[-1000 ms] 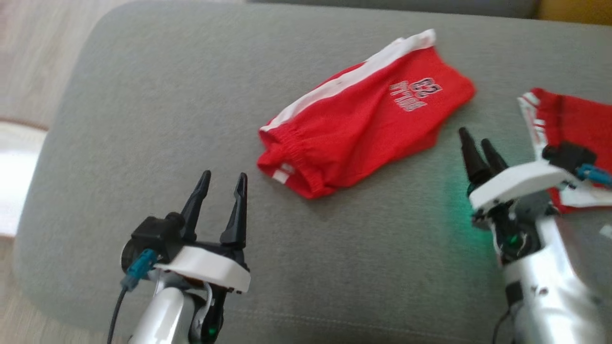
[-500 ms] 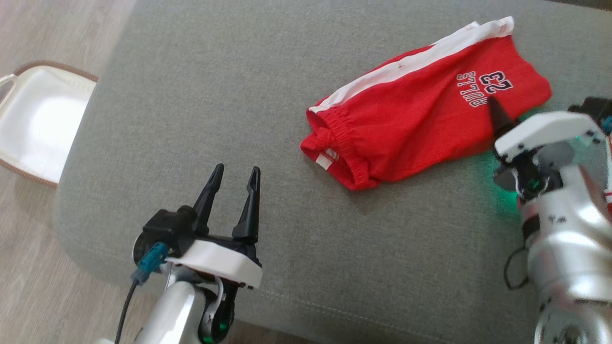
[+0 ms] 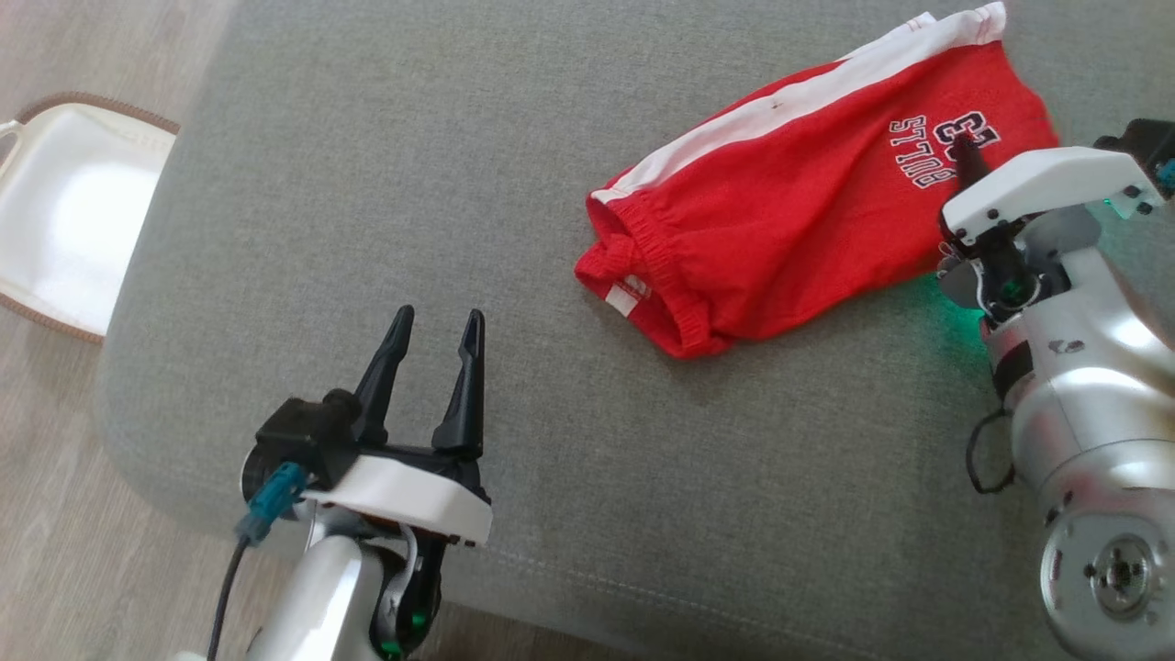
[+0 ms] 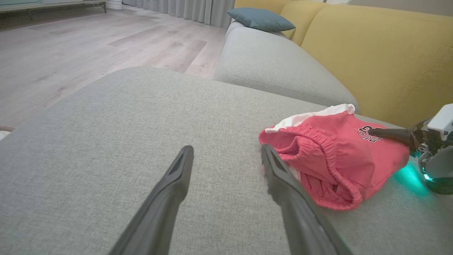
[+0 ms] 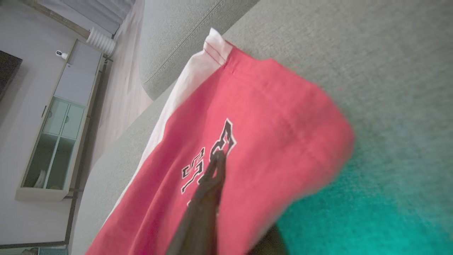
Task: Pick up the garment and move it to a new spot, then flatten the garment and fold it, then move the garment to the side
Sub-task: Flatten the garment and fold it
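Observation:
The garment (image 3: 780,229) is a pair of red shorts with a white side stripe and a printed number, lying crumpled on the grey sofa seat (image 3: 367,165). My right gripper (image 3: 966,156) is at the printed leg end. In the right wrist view one dark finger (image 5: 208,198) lies on top of the red cloth (image 5: 265,141) and the other sits under its edge, so the jaws are closing on the fabric. My left gripper (image 3: 439,317) stands open above the bare seat, left of the waistband (image 4: 318,156). In the left wrist view my left gripper (image 4: 227,148) holds nothing.
A white mat or tray with a brown rim (image 3: 64,211) lies on the wood floor off the seat's left edge. A yellow sofa back (image 4: 371,53) and a teal cushion (image 4: 260,19) stand behind the seat. The seat's front edge runs just beneath my left arm.
The head camera has shifted. My right gripper has moved forward onto the printed leg end of the garment and is closing on the cloth. The left gripper has stayed open.

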Robot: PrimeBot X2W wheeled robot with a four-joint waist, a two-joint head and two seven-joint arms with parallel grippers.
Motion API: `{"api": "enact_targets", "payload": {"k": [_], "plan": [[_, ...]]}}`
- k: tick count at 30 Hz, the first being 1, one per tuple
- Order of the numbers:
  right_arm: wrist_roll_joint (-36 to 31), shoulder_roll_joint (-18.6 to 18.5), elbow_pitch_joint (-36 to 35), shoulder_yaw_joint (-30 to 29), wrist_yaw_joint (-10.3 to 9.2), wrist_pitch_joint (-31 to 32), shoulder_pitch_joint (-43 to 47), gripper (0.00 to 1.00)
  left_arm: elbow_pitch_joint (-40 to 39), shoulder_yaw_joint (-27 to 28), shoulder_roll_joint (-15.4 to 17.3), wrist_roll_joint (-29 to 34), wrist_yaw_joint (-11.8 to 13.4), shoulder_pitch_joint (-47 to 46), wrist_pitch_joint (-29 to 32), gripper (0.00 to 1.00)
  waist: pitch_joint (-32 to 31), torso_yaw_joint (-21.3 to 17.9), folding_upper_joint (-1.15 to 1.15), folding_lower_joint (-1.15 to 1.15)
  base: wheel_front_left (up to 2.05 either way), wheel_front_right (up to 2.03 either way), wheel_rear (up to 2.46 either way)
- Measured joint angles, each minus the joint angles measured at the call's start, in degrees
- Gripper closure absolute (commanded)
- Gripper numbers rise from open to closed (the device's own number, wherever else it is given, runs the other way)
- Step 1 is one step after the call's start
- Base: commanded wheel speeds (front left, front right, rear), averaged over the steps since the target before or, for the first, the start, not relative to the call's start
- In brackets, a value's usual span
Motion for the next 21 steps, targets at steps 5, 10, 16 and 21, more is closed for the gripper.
{"api": "enact_targets", "payload": {"k": [5,10,16,21], "plan": [[5.15,0.07,1.09,4.75,0.00,-3.23,-0.16,1.00,0.22,0.29,-0.01,0.01,-0.04,-0.02,0.00,0.00,-0.52,-0.92,0.00,0.00,0.00,0.00,0.00],[14.58,0.40,-0.69,10.93,0.00,-6.38,3.05,1.00,0.49,0.59,-0.01,0.08,-0.14,-0.01,0.00,0.00,-2.58,-2.94,0.00,0.00,0.00,0.00,0.00],[21.06,0.48,-6.17,15.72,0.00,-9.32,10.74,1.00,0.80,1.33,0.00,0.08,-0.15,0.49,0.00,0.00,-5.98,-5.53,0.00,0.00,0.00,0.00,0.00],[24.18,0.48,-10.36,17.14,0.00,-10.91,16.00,1.00,1.37,1.55,0.00,0.08,-0.16,2.21,0.00,0.00,-8.63,-7.03,0.00,0.00,0.00,0.00,0.00]]}}
